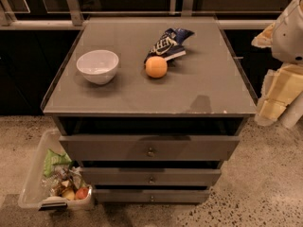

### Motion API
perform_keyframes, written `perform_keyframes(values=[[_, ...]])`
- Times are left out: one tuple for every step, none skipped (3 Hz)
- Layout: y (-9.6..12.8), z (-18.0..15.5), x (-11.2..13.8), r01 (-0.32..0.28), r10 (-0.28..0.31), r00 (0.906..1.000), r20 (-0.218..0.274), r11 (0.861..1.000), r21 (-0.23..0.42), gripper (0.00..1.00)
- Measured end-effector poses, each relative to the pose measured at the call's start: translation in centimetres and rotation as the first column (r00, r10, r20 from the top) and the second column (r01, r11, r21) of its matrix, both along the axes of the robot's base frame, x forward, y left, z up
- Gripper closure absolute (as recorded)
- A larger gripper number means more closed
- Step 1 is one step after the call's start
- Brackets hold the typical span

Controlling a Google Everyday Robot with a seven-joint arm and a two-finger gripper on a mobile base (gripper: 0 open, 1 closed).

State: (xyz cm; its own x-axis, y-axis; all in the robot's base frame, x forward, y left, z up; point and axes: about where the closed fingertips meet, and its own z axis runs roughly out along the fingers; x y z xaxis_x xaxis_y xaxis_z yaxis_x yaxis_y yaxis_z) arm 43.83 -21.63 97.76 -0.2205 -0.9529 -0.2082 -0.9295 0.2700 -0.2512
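Note:
A grey drawer cabinet (199,86) fills the middle of the camera view. On its top stand a white bowl (97,66) at the left and an orange (156,66) near the middle. A dark blue snack bag (168,43) lies just behind the orange, touching it or nearly so. My gripper (277,98) hangs at the right edge of the view, beside the cabinet's right side and off its top. It holds nothing that I can see. The cabinet's right edge is the nearest thing to it, and the orange lies well to its left.
Three drawers with small knobs (150,152) face me, the top one slightly pulled out. A clear plastic bin (33,174) with snack packets and fruit sits on the speckled floor at the lower left. A railing and dark glass run behind the cabinet.

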Motion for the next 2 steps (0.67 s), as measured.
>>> perform_keyframes(values=[[0.0, 0.0, 0.0, 0.0, 0.0, 1.0, 0.0, 1.0, 0.0, 0.0], [-0.2, -1.5, -0.8, -0.001, 0.0, 0.9994, 0.035, 0.999, 0.034, 0.0]])
